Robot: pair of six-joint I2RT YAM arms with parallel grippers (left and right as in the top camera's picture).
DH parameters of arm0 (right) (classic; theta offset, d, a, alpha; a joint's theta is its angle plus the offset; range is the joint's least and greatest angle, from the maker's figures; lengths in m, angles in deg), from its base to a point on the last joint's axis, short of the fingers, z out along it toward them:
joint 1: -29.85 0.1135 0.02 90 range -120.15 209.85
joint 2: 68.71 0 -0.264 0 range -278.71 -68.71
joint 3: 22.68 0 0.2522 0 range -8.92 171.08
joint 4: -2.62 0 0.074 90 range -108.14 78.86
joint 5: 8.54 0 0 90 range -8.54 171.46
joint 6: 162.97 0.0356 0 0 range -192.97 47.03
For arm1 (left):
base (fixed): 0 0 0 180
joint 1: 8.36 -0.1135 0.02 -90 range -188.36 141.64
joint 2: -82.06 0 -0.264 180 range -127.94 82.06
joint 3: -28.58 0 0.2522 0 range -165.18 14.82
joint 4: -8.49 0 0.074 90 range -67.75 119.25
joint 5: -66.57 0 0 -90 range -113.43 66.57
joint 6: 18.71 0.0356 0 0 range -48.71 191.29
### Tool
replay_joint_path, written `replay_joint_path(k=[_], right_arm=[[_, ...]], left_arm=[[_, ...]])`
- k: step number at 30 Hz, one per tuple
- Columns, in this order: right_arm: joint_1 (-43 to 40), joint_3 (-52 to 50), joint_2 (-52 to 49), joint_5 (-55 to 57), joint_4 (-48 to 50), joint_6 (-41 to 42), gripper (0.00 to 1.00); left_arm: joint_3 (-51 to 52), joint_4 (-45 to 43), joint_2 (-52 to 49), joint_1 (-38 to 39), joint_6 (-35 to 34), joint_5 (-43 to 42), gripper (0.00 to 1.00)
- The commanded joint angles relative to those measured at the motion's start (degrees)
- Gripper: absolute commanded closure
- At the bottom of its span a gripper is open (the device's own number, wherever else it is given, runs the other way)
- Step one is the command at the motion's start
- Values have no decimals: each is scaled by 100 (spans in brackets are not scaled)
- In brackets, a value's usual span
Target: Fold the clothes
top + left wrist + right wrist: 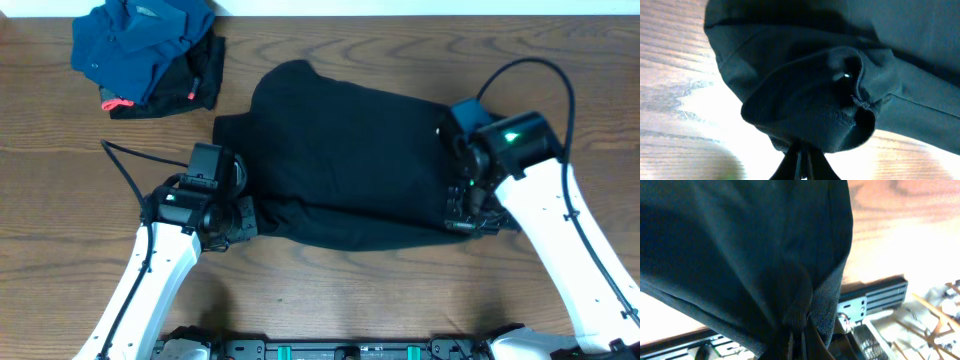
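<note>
The left claw (802, 154) and right claw (797, 336) pinch the black garment (340, 165) (seemingly tight).

Overhead evenly lit, sharp. Wrist views: blown-out glare on table (685, 100), black garment (830, 75) underexposed, bg soft.

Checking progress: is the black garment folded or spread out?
Spread: black garment lies wide across the table; left gripper and right gripper pinch its bunched near edge.

White arms (150, 285), black joints (205, 162), looping black cables (527, 61), green light (512, 137)
</note>
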Motion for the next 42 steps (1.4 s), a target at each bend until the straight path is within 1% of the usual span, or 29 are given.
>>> replay_joint_path(k=[1, 5, 10, 14, 20, 23, 25, 29, 34, 39, 40, 42], right_arm=[[98, -490, 151, 61, 155, 529, 99], [96, -848, 162, 11, 284, 767, 99], [74, -874, 181, 46, 442, 796, 99], [33, -876, 184, 52, 922, 789, 99], [-31, -914, 184, 391, 1558, 793, 99], [-94, -946, 184, 496, 1867, 793, 99], [-140, -1023, 184, 586, 2063, 796, 98], [-291, -1375, 184, 752, 2450, 798, 99], [-734, -1899, 184, 1038, 2959, 798, 99], [-1211, -1987, 184, 986, 3213, 688, 98], [-1272, -1987, 184, 979, 3272, 581, 98], [-1335, -1987, 184, 984, 3309, 514, 99]], left_arm=[[0, 81, 17, 133, 70, 50, 94], [-2, 243, 17, 214, -79, 46, 94], [-2, 568, 17, 216, -22, 33, 94], [-2, 179, 17, 216, 98, 79, 94], [-2, -817, 17, 216, 98, 109, 94], [-2, -1241, 15, 216, 98, 479, 93], [0, -1440, 11, 216, 98, 769, 90], [0, -1652, -90, 216, 98, 1126, 89], [0, -1788, -505, 216, 98, 1377, 89], [0, -1626, -973, 216, 98, 1222, 89], [0, -1558, -1016, 216, 98, 1051, 85], [0, -1469, -1034, 216, 98, 713, 58]])
